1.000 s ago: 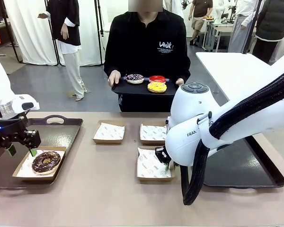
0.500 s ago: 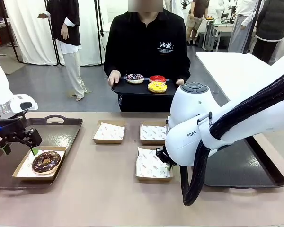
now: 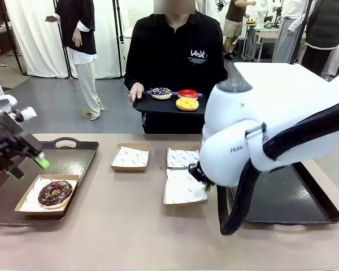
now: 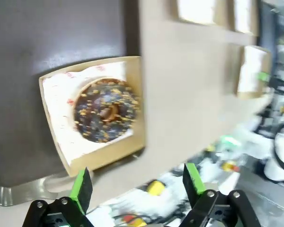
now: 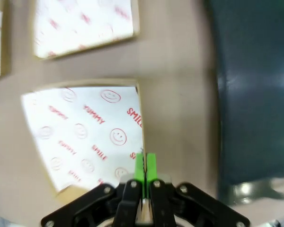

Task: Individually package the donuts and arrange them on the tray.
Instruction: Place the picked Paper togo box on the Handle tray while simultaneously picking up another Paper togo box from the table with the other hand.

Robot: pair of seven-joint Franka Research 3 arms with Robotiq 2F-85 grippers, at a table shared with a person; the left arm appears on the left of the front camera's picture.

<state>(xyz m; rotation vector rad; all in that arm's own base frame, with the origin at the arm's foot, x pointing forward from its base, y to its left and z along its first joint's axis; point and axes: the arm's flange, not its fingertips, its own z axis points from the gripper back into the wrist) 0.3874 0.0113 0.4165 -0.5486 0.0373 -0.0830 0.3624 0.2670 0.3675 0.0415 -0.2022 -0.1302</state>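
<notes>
Left gripper [image 3: 28, 167] hangs over the left tray [image 3: 73, 161], jaws released and spread wide, nothing between them. From its wrist we see both green pads [image 4: 81, 188] well apart, with the chocolate donut [image 3: 55, 193] beyond them. That donut lies in a paper-lined box [image 3: 24, 204] on the near part of the left tray, close to the tray's inner rim. Right gripper [image 5: 145, 165] is down at the table's middle, jaws clenched on the side wall of the near box [image 5: 85, 127], which holds only printed paper. Two more boxes [image 3: 130, 157] sit side by side farther back, also lined. The right tray [image 3: 305, 209] lies partly beneath the right arm. Across the table a person [image 3: 175, 51] holds a black tray [image 3: 158, 107] with both hands. It carries the sprinkled donut [image 3: 161, 93], the red donut [image 3: 187, 94] and the yellow donut [image 3: 187, 104].
</notes>
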